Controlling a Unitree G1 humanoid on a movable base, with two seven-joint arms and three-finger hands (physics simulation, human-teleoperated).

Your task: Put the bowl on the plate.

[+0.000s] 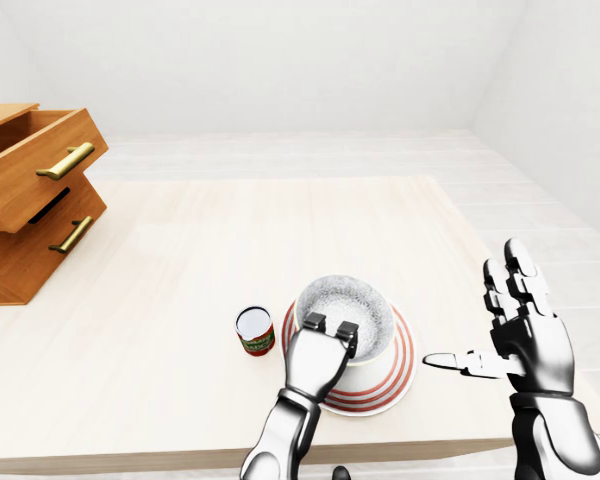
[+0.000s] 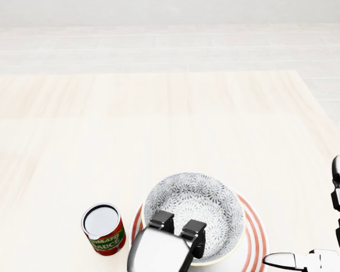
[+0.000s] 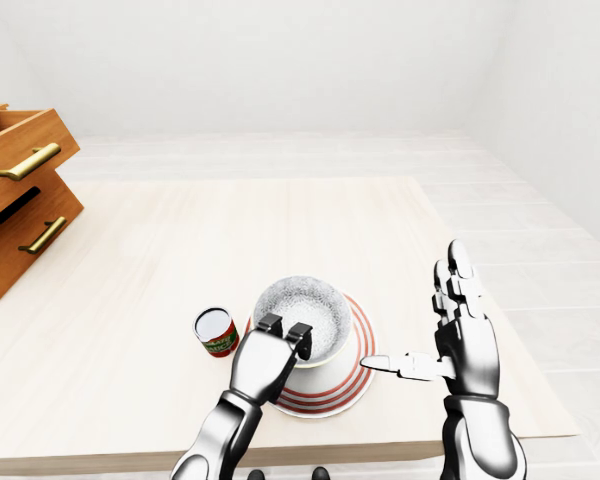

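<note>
A grey-patterned bowl (image 2: 201, 201) rests on a white plate with red rings (image 2: 256, 233) near the bottom edge of the table in the head view. My left hand (image 2: 178, 228) comes up from the bottom, with its fingers (image 2: 161, 219) hooked over the bowl's near rim and shut on it. The thumb is hidden behind the hand. My right hand (image 1: 508, 335) is held up, open and flat to the right of the plate, its thumb pointing toward the plate and touching nothing.
A tomato sauce can (image 2: 103, 228) stands upright just left of the plate. A wooden drawer unit (image 1: 30, 200) with an open top drawer sits at the table's left edge. The table's (image 1: 230, 230) near edge runs just below the plate.
</note>
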